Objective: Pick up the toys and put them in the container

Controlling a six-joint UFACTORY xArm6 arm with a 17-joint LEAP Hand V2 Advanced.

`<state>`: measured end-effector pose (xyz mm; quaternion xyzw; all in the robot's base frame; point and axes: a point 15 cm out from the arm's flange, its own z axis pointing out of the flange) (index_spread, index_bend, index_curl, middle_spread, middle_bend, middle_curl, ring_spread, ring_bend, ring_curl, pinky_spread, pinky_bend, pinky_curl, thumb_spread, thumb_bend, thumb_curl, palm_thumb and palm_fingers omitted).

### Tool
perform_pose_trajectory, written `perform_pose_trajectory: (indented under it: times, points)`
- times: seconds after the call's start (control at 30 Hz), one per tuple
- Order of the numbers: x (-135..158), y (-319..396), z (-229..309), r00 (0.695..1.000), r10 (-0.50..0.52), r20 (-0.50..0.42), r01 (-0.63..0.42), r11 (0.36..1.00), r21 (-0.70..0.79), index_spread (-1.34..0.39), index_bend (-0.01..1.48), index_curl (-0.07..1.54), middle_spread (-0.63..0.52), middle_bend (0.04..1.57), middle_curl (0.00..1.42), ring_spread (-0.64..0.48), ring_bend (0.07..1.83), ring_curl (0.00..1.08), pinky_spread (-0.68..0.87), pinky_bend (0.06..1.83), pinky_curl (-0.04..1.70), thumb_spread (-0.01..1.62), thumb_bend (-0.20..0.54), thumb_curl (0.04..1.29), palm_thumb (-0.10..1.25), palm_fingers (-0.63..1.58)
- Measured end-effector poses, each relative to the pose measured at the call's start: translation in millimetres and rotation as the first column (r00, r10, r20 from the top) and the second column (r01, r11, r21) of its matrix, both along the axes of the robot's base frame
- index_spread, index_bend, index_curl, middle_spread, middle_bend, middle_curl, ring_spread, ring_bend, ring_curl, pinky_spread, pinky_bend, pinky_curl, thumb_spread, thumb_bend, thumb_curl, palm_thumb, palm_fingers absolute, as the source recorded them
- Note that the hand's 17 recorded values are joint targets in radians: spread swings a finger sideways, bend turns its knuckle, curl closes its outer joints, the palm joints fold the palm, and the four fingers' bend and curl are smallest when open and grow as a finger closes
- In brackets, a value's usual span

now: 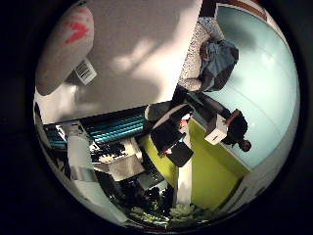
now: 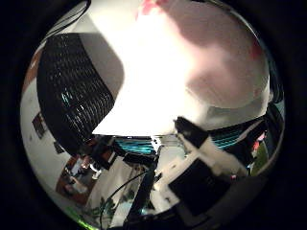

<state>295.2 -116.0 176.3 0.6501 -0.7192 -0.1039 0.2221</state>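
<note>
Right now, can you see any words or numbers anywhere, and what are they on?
No words or numbers can be read here.
White tag with a black barcode on the pale grey soft toy with red markings: bars only, any digits too small to read.
Red markings on that toy: a blurred shape, not legible letters.
Black mesh container: no text visible.

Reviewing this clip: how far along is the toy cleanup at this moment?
Done: nothing that can be confirmed. The black mesh container shows only its outer wall, so its contents are hidden. In hand: the hand is close over a pale plush toy with a red marking, which lies on the white table, with no grasp visible. Left: gripping that toy and carrying it to the container.
</note>
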Motion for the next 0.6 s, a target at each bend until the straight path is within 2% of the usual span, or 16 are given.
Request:
perform_pose_trajectory:
  times: [0.1,0.13,0.17,0.23,0.27,0.37,0.53,0.6]
  points:
    - [13,-1,-2,0.999,0.012,0.049,-0.012,1.000,-0.005,-0.36,0.38,0.44,-0.21,0.42,0.46,-0.06,0.28,0.28,0.43,0.23,0.20,0.99,-0.011,0.38,0.84,0.52]
    - [15,-1,-2,0.998,0.015,0.057,-0.015,1.000,-0.005,-0.40,0.40,0.47,-0.26,0.48,0.51,-0.18,0.37,0.31,0.36,0.20,0.19,0.99,-0.011,0.39,0.87,0.60]
    - [15,-2,-2,0.998,0.017,0.056,-0.017,1.000,-0.006,-0.42,0.41,0.49,-0.30,0.52,0.54,-0.26,0.49,0.34,0.24,0.19,0.18,0.99,-0.004,0.40,0.90,0.72]
    - [14,-2,-1,0.999,0.020,0.051,-0.020,1.000,-0.008,-0.45,0.36,0.52,-0.36,0.55,0.62,-0.39,0.74,0.45,-0.12,0.39,0.23,0.99,-0.009,0.41,0.94,0.92]
    - [14,-3,-1,0.998,0.023,0.050,-0.022,1.000,-0.009,-0.47,0.37,0.53,-0.38,0.56,0.64,-0.40,0.78,0.47,-0.19,0.46,0.24,1.00,-0.005,0.41,0.96,1.00]
    - [13,-3,1,0.998,0.027,0.049,-0.026,1.000,-0.007,-0.51,0.41,0.64,-0.46,0.60,0.80,-0.43,0.96,0.62,-0.40,0.82,0.42,1.02,-0.006,0.43,1.02,1.01]
    - [-9,-2,11,0.999,0.007,-0.043,-0.007,1.000,-0.002,-0.54,0.53,0.80,-0.53,0.70,1.02,-0.42,1.10,0.74,-0.44,1.06,0.60,1.05,-0.010,0.43,1.06,0.88]
    - [-10,-2,24,0.998,0.002,-0.063,-0.002,1.000,-0.001,-0.54,0.55,0.83,-0.54,0.72,1.06,-0.42,1.13,0.77,-0.44,1.10,0.63,1.06,-0.011,0.43,1.07,0.84]
